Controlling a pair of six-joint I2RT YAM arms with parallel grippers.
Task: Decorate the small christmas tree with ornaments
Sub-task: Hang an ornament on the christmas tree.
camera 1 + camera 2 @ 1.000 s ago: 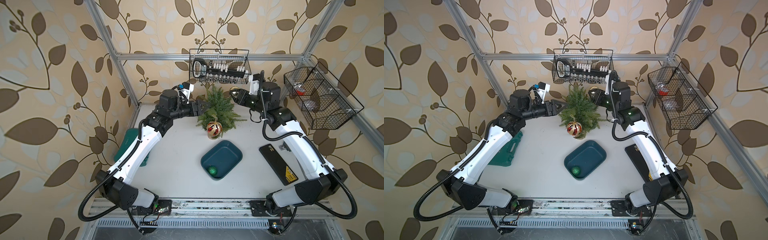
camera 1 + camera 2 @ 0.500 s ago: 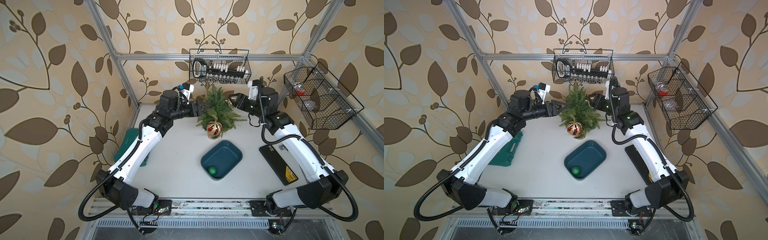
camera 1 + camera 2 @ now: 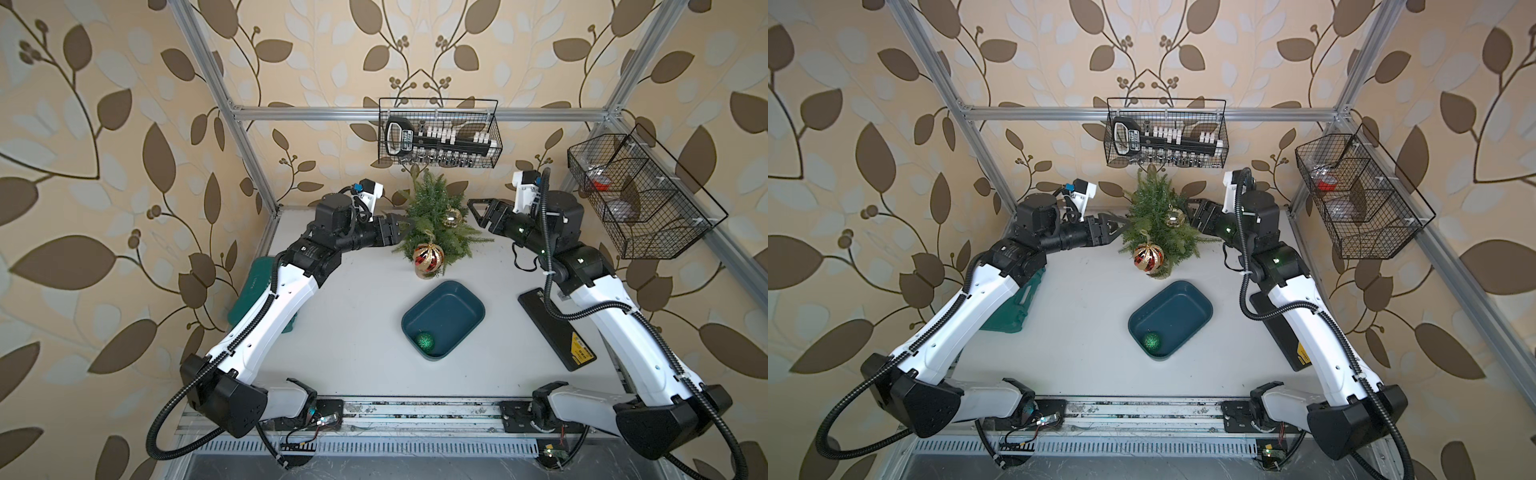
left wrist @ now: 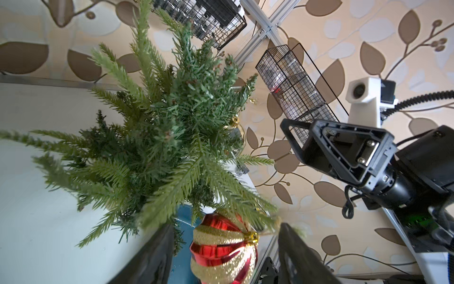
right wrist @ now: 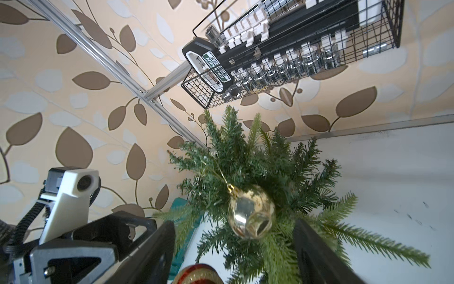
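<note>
The tree [image 3: 432, 220] had rough plastic needles. The gold ball [image 5: 250, 212] was smooth and shiny like a mirror. The big ball [image 4: 223, 248] had glossy red stripes and glittery gold ones. The green ball [image 3: 424, 340] was glittery. The tray [image 3: 453, 307] was smooth plastic.

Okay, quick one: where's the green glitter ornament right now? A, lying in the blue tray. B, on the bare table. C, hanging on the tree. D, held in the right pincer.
A: the green glitter ornament lies in a corner of the blue tray, away from the tree.
</note>
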